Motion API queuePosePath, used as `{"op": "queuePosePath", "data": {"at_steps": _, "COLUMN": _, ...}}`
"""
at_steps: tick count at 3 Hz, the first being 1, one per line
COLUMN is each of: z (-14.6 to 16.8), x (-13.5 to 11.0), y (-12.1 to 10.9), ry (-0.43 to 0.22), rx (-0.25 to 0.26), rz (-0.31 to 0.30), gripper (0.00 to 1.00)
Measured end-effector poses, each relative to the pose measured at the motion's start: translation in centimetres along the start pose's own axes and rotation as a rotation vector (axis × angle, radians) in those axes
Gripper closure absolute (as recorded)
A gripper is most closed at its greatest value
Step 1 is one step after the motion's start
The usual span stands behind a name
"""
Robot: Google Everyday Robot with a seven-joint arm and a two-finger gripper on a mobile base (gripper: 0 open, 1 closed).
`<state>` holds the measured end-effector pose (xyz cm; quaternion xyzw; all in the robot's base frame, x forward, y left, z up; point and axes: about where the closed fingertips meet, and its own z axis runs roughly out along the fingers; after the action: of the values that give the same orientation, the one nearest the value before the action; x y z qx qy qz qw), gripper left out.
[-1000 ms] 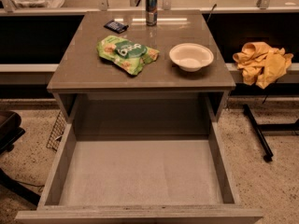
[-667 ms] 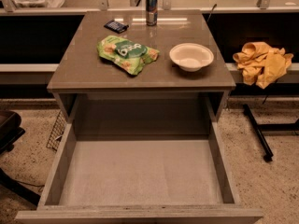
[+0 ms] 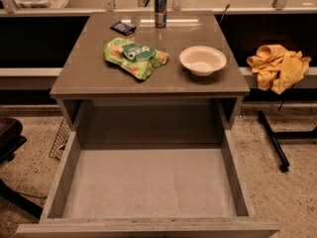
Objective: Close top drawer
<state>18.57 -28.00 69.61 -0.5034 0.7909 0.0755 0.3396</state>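
The top drawer [image 3: 148,182] of a grey cabinet stands pulled far out toward the camera. Its plain grey box interior is empty. Only the top edge of its front [image 3: 148,228] shows along the bottom of the view; the handle is hidden below the frame. The lower drawers are out of view. The gripper and the arm are not in view.
On the cabinet top [image 3: 84,73] lie a green snack bag [image 3: 133,57], a white bowl [image 3: 202,60], a can [image 3: 160,9] and a small dark packet [image 3: 123,28]. A yellow cloth [image 3: 277,66] lies on a ledge at right. A black chair part [image 3: 10,138] is at left, a black stand leg [image 3: 274,140] on the floor at right.
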Motion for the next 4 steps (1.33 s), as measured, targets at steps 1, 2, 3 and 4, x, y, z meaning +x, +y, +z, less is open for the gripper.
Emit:
{"op": "queuePosePath", "data": {"at_steps": 1, "z": 3.0, "x": -1.2, "y": 0.5, "ry": -0.076, "rx": -0.030, "rz": -0.021, "gripper": 1.00}}
{"op": "queuePosePath", "data": {"at_steps": 2, "z": 5.3, "x": -2.8, "y": 0.2, "ry": -0.138, "rx": -0.055, "rz": -0.052, "gripper": 1.00}}
{"op": "queuePosePath", "data": {"at_steps": 3, "z": 7.8, "x": -4.7, "y": -0.4, "ry": -0.200, "rx": -0.083, "rz": -0.085, "gripper": 1.00}}
{"op": "queuePosePath", "data": {"at_steps": 4, "z": 10.5, "x": -6.1, "y": -1.1, "ry": -0.251, "rx": -0.111, "rz": -0.099, "gripper": 1.00}}
